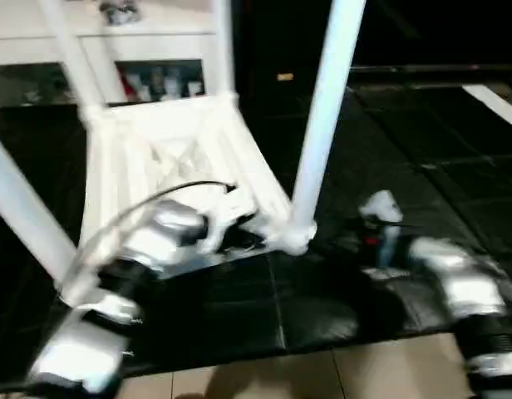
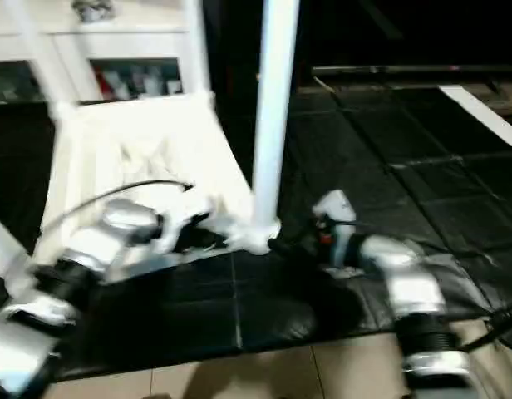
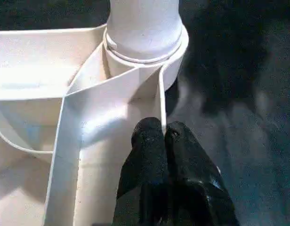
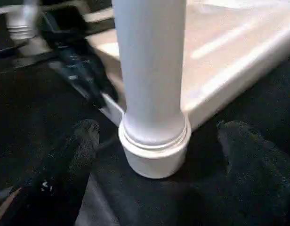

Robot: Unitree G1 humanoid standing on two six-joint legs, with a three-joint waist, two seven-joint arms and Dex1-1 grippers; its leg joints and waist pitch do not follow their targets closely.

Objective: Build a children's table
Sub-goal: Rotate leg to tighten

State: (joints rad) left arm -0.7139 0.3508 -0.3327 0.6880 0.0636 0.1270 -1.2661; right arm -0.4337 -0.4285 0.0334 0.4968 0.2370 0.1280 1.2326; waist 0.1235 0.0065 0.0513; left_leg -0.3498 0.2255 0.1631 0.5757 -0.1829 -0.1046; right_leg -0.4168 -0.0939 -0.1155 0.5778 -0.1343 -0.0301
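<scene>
The children's table lies upside down on a black mat: its white ribbed tabletop (image 1: 164,158) faces up and white legs stand in its corner sockets. The nearest leg (image 1: 322,116) rises from the front right socket (image 3: 145,52). My left gripper (image 3: 163,134) is shut on the thin rim wall of the tabletop just beside that socket. My right gripper (image 4: 159,129) is open at the base of the same leg (image 4: 152,70), one black finger (image 4: 84,141) on each side of it, both apart from the tube. Other legs (image 1: 69,50) stand at the far corners.
A white cabinet with glass doors (image 1: 156,79) stands behind the table. The black mat (image 1: 406,150) stretches to the right, with a white strip (image 1: 497,104) at its far right. Pale floor tiles (image 1: 322,374) lie in front. A cable (image 1: 140,208) arcs over my left forearm.
</scene>
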